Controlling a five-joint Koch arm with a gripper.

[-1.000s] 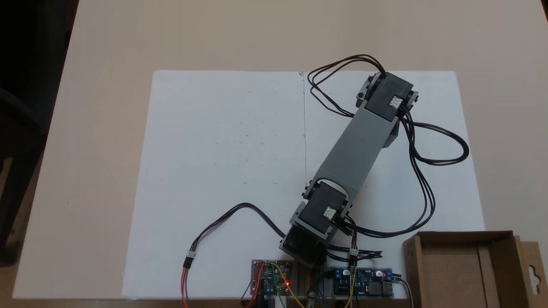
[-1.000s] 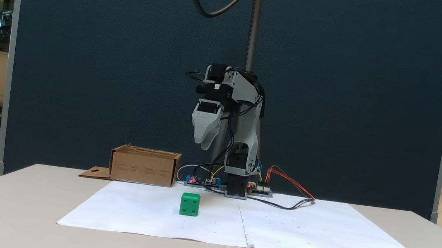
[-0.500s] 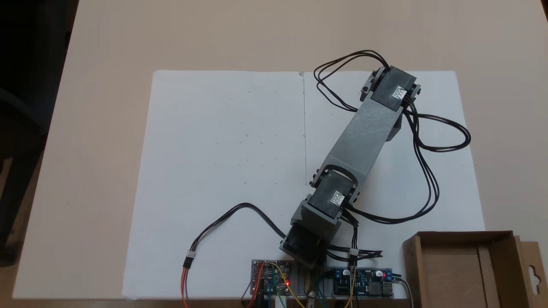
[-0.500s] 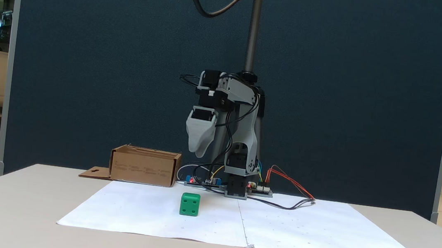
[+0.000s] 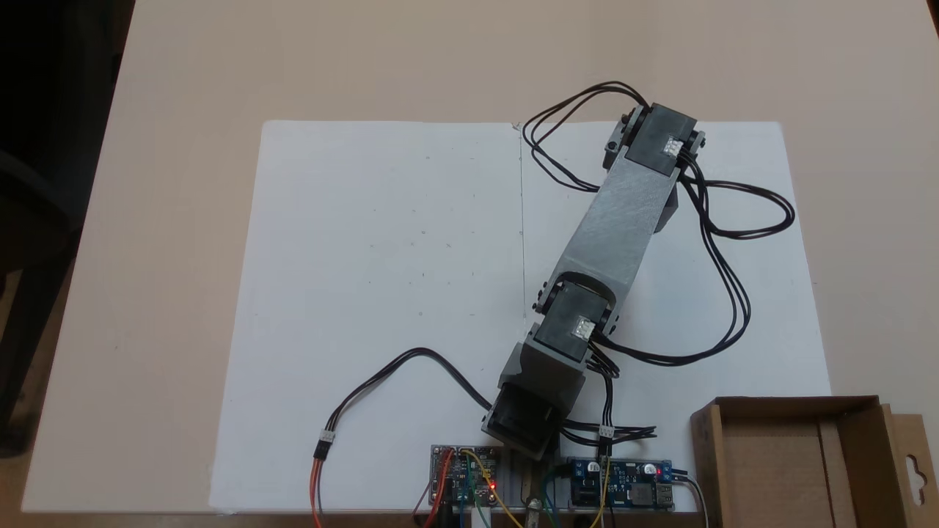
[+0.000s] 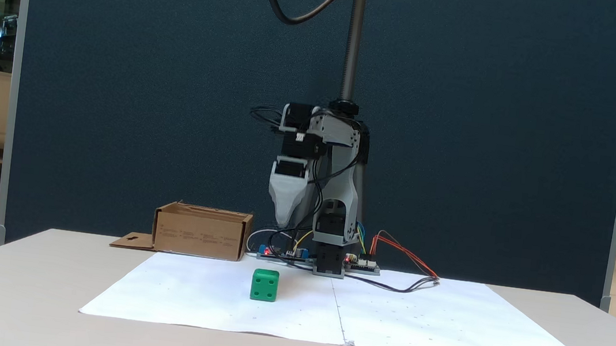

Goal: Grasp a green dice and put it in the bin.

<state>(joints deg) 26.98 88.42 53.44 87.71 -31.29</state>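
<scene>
A beige table is covered by white paper, the cardboard bin is set at its far corner beside the arm's base, the gripper is held high with its jaw state impossible to tell, and the green dice is left on the paper below, untouched.

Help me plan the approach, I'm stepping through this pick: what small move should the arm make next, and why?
Probably lower the gripper straight toward the green dice. In the fixed side view it hangs tip-down, well above the dice, nearly over it, and the dice sits untouched on the white paper, apart from the cardboard box. Whether the jaws are open cannot be told.
</scene>
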